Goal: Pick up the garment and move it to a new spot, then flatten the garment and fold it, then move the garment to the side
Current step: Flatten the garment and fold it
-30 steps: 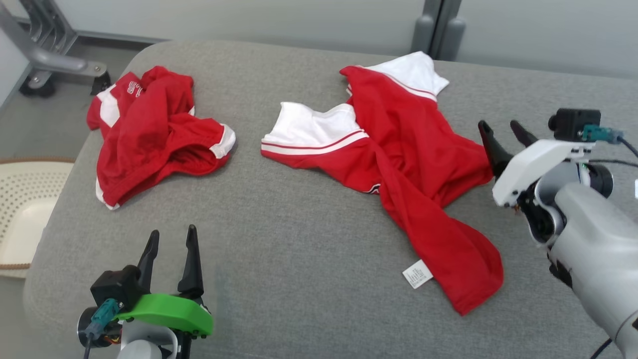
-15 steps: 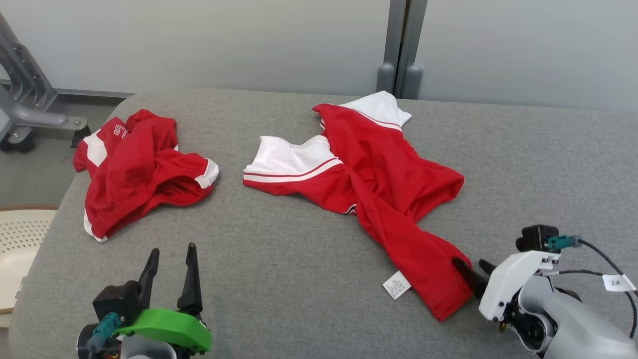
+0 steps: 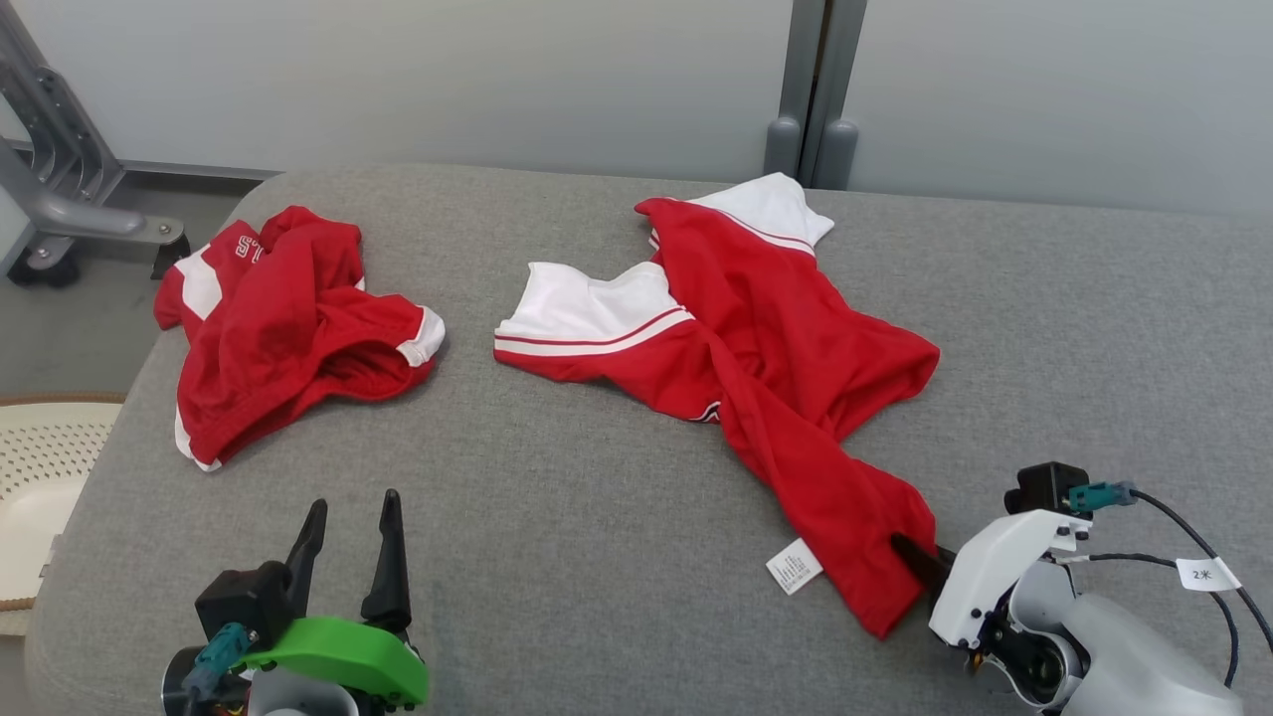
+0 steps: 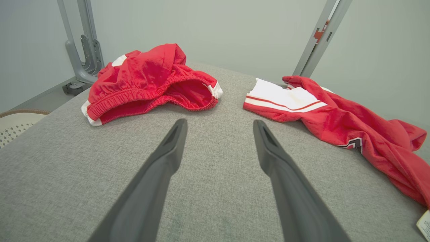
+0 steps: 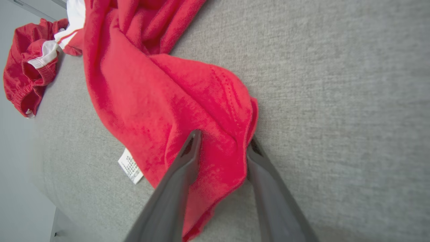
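the red-and-white knit sports top (image 3: 786, 328) lies crumpled & twisted on the grey fabric-covered table (image 3: 597, 517), centre-right. its white sleeve panels are at the far end, and a long red tail runs toward the robot's right w/ a small white care label (image 3: 795, 567) just beside it. the right gripper (image 5: 224, 138) is at that near hem corner: its two dark fingers stand either side of a raised fold, cloth between them & touching both, but can't tell if it's truly clamped or only bracketed. the left gripper (image 3: 353, 502) is spread wide w/ nothing in it, over bare table near-left, well apart from the top. crumpled red shorts w/ elastic waistband (image 3: 288, 328) sit far-left, not touching it. handling, imo: light, limp, no stiffness, so it'll drape & swing from one pinch, and thin knit may slip if only a single-layer edge is caught. the hem corner is a fair grab pt for moving it. for flattening, prob. better to take both hem corners or both shoulders so it hangs open, not twisted.
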